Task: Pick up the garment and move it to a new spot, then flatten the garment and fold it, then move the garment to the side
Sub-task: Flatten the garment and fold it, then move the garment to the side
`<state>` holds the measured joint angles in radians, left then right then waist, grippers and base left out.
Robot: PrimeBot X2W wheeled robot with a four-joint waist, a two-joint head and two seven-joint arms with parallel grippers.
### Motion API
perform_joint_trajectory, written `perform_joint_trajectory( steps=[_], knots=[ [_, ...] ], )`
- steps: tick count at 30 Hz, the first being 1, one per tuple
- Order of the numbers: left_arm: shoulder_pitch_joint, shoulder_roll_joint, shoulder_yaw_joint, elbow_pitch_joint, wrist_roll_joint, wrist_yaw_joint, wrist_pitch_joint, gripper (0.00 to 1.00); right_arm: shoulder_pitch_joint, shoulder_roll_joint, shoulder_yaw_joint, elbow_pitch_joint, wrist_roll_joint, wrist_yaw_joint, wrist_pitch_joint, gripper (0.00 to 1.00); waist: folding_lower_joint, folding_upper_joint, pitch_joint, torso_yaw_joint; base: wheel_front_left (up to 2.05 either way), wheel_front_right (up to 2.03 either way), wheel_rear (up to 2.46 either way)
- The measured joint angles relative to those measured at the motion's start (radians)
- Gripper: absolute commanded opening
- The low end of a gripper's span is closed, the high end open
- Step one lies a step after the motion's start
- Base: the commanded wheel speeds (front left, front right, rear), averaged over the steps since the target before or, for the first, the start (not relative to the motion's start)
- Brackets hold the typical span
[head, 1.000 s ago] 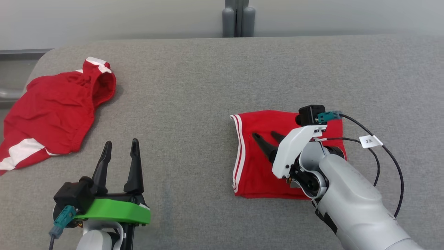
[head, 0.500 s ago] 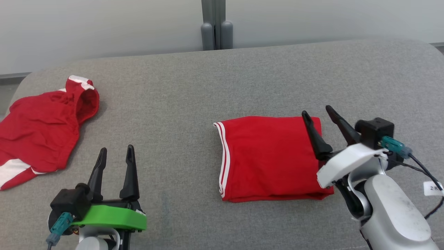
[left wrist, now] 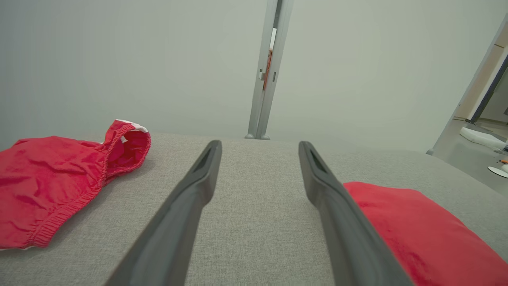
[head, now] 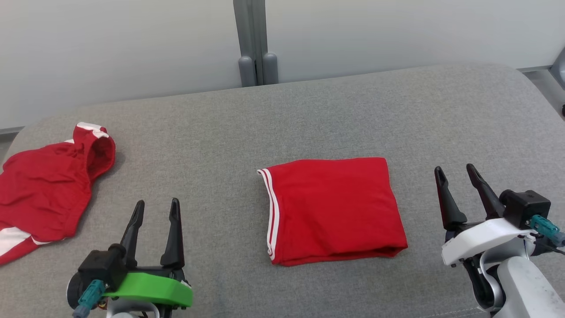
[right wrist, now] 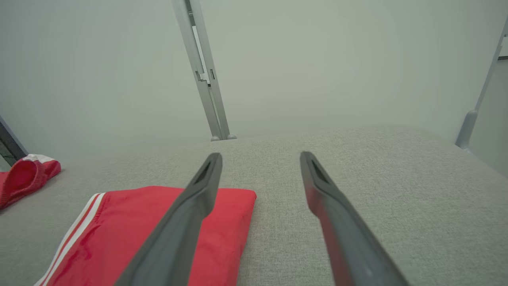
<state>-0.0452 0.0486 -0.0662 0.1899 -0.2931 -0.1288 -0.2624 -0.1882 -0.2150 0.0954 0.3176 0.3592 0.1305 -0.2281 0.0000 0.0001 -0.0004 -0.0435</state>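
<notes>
- A folded red garment [head: 333, 210] lies flat near the middle of a grey padded table [head: 282, 115], between the robot's two grippers and touching neither.
- In the head view its long axis appears to run side to side across the table. The edge trimmed with white stripes [head: 270, 212] points toward the robot's left, and the plain edge points toward its right.
- The garment's near edge, a soft rounded fold, faces the robot.
- The left gripper [head: 157, 202], on a green mount, sits off the striped end, its dark fingers spread wide and empty, pointing away from the robot.
- The right gripper [head: 454, 168], on a white mount, sits near the plain end, fingers likewise spread and holding nothing.
- A second red garment [head: 44, 194], crumpled and banded in white, lies well apart at the table's left edge.
</notes>
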Motion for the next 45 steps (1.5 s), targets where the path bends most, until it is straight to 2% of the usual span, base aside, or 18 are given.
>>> perform_joint_trajectory(
  steps=[11,23,26,29,30,32,37,45],
  knots=[
    [0.036,0.0,0.01,0.036,0.013,0.0,0.0,1.0,0.0,-0.007,0.035,0.085,0.062,0.0,-0.011,1.0,0.0,0.0,-0.018,-0.003,0.0,0.0,0.0],
    [0.038,0.0,0.015,0.037,0.026,0.0,0.0,1.0,-0.007,0.021,0.017,0.108,0.07,0.0,-0.007,1.0,0.0,0.0,0.0,0.012,0.0,0.0,0.0],
    [0.039,0.0,0.018,0.036,0.03,0.0,0.0,1.0,-0.011,0.018,0.05,0.101,0.059,0.0,0.001,1.0,0.0,0.0,0.002,0.015,0.0,0.0,0.0],
    [0.039,0.001,0.027,0.029,0.031,0.0,0.0,1.0,-0.055,0.014,0.079,0.098,0.071,0.0,0.067,1.0,0.0,0.0,0.009,0.016,0.0,0.0,0.0],
    [0.039,0.001,0.033,0.022,0.033,0.0,0.0,1.0,-0.097,0.016,0.091,0.112,0.096,0.0,0.165,1.0,0.0,0.0,0.017,0.018,0.0,0.0,0.0],
    [0.038,0.001,0.032,0.016,0.033,0.0,0.0,1.0,-0.131,0.018,0.1,0.134,0.106,0.0,0.263,1.0,0.0,0.0,0.024,0.023,0.0,0.0,0.0],
    [0.02,0.001,0.011,0.007,0.035,0.0,0.0,1.0,-0.202,0.034,0.028,0.242,0.08,0.0,0.46,1.0,0.0,0.0,0.043,0.061,0.0,0.0,0.0],
    [-0.014,0.001,-0.004,-0.01,0.026,0.0,0.0,1.0,-0.238,0.108,-0.132,0.376,0.009,0.0,0.586,1.0,0.0,0.0,0.081,0.147,0.0,0.0,0.0]
  ],
)
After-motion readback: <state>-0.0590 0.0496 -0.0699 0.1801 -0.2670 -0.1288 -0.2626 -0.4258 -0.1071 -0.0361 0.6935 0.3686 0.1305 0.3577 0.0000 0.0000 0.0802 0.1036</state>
